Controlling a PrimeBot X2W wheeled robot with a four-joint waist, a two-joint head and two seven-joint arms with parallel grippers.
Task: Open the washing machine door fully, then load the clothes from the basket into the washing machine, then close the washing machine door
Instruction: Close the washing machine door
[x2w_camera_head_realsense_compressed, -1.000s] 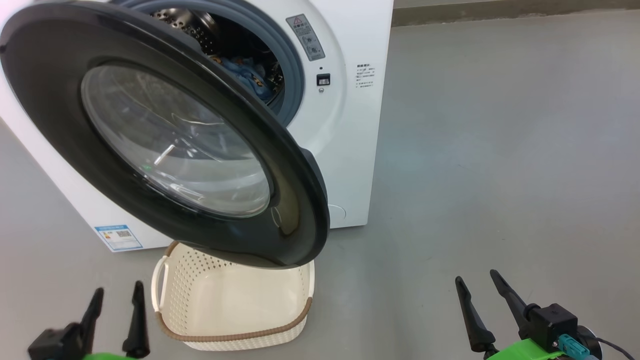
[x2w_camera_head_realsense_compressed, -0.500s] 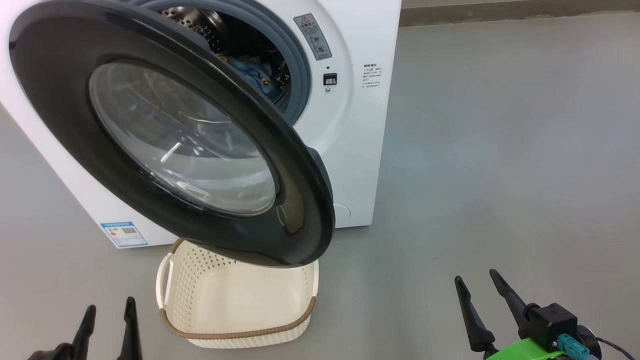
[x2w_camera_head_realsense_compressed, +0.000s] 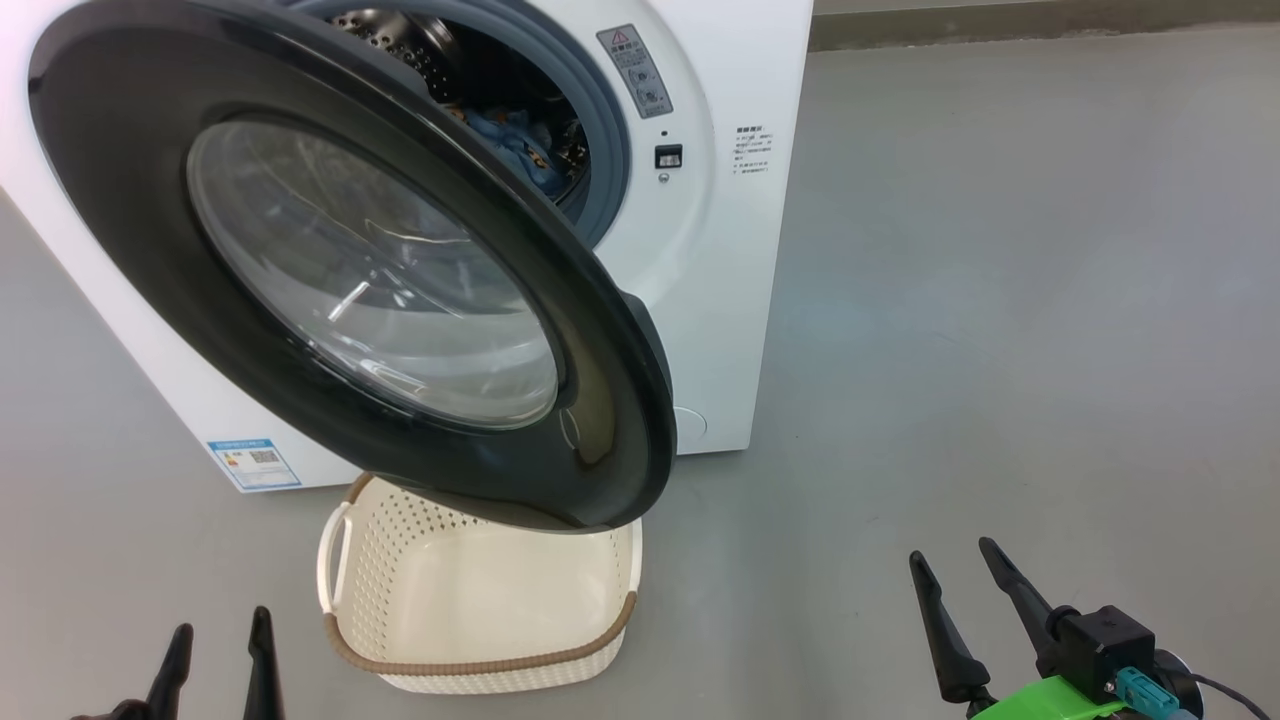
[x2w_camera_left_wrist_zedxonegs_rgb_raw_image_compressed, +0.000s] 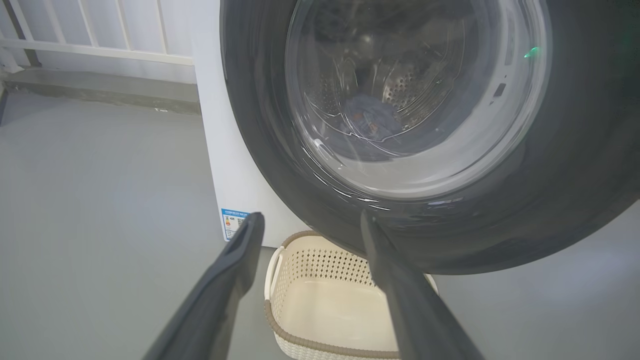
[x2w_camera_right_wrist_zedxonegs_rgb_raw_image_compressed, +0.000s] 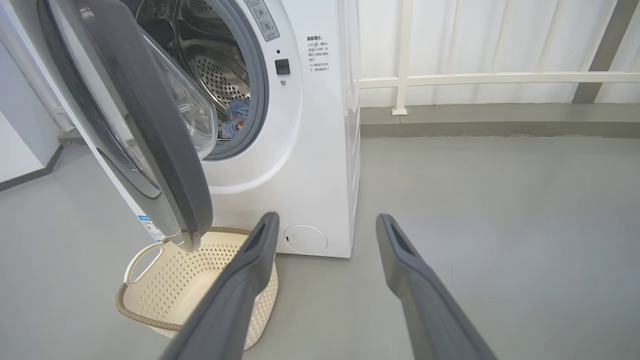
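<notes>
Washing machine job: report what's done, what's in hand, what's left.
Done: the basket is empty and blue clothes lie in the drum. In hand: nothing; the left hand and right hand are open, clear of the door. Left: the door stands open over the basket and needs closing.

Warning triangle (x2w_camera_head_realsense_compressed: 620, 37), sticker (x2w_camera_head_realsense_compressed: 637, 75) on washing machine (x2w_camera_head_realsense_compressed: 720, 300)

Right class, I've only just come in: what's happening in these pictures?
A two-armed robot is doing laundry. The clothes lie inside the washing machine, and the basket below the door is empty. The door stands partly open, not yet closed. The left gripper and the right gripper are both open, holding and touching nothing.
</notes>
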